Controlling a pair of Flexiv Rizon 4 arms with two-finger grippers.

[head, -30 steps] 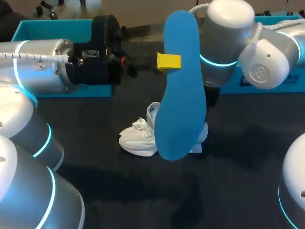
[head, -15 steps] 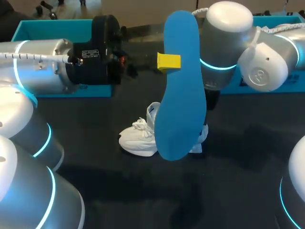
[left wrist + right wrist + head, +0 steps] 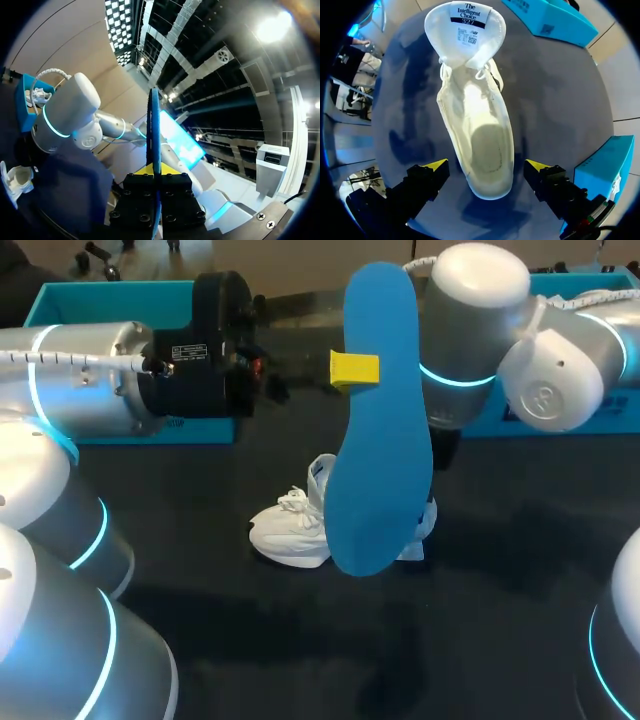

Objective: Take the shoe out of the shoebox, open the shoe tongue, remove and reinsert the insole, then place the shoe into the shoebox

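Dark tabletop [image 3: 500, 570] holds the white lace-up sneaker [image 3: 475, 130], tongue open, my right gripper [image 3: 486, 166] spread astride its heel, my left gripper [image 3: 154, 172] clamping the blue foam insole [image 3: 375, 440] above it; reinsertion looks next, needing the insole tipped toe-first into it.

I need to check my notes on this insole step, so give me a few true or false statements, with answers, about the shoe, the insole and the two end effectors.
1. The left end effector is shut on the blue insole, which is out of the shoe. True.
2. The shoe lies sole up. False: it rests on the table with its opening facing up.
3. The right end effector is shut on the shoe. False: it is open above the shoe, with one finger to each side.
4. The shoe's tongue is folded open. True.
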